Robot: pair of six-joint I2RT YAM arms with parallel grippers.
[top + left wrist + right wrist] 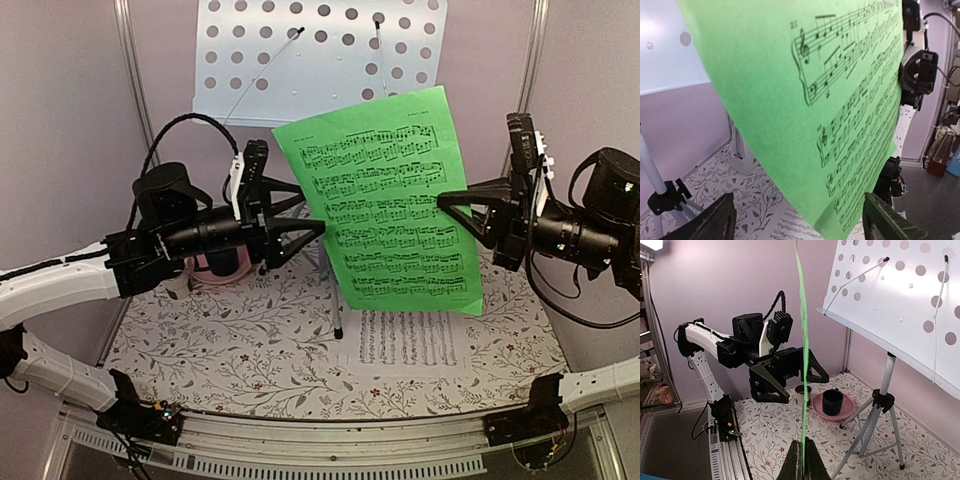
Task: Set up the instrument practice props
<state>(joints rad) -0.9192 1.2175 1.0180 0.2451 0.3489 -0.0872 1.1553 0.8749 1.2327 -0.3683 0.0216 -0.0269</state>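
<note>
A green sheet of music (390, 200) hangs upright in the air in front of the pale grey music stand's hole-punched desk (320, 50). My right gripper (804, 466) is shut on the sheet's right edge (803, 340). At the sheet's left edge my left gripper (306, 212) is open, one finger on each side of the paper and neither touching it (790, 100). The white sheet of music (405, 340) lies flat on the tablecloth under the green one. A small white pyramid shape, the metronome (741, 150), stands at the back and is partly hidden by the green sheet.
The stand's tripod legs (875, 415) spread over the flowered tablecloth in the middle. At the left back a dark blue cup (832, 401) sits on a pink plate (849, 410), with a small white cup (801, 392) beside it. Purple walls close in the back and sides.
</note>
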